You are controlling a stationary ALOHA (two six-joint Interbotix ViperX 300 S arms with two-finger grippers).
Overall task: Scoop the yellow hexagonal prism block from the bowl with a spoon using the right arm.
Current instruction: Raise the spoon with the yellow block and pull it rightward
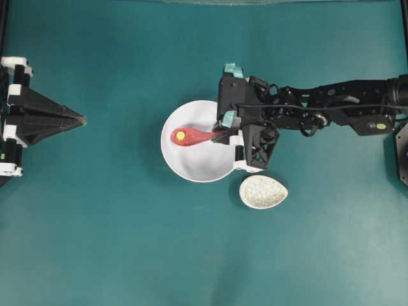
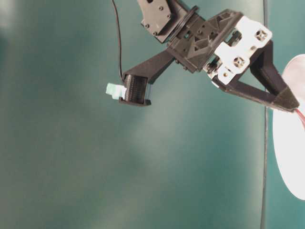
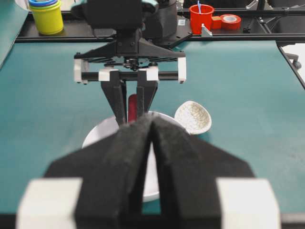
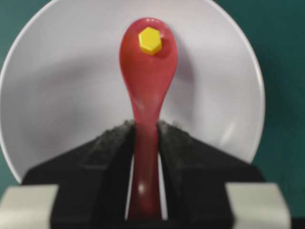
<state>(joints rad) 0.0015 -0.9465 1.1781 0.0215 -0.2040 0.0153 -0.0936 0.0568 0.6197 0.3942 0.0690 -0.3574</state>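
We see the right gripper (image 4: 144, 131) grasping the red spoon (image 4: 147, 81) by its handle above the white bowl (image 4: 62, 86). The yellow hexagonal prism block (image 4: 150, 40) rests in the scoop; the left gripper (image 3: 151, 143) sits clenched, well apart.

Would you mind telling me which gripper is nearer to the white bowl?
Right. The right gripper is over the bowl rim, holding the spoon; the left gripper sits far off beside it.
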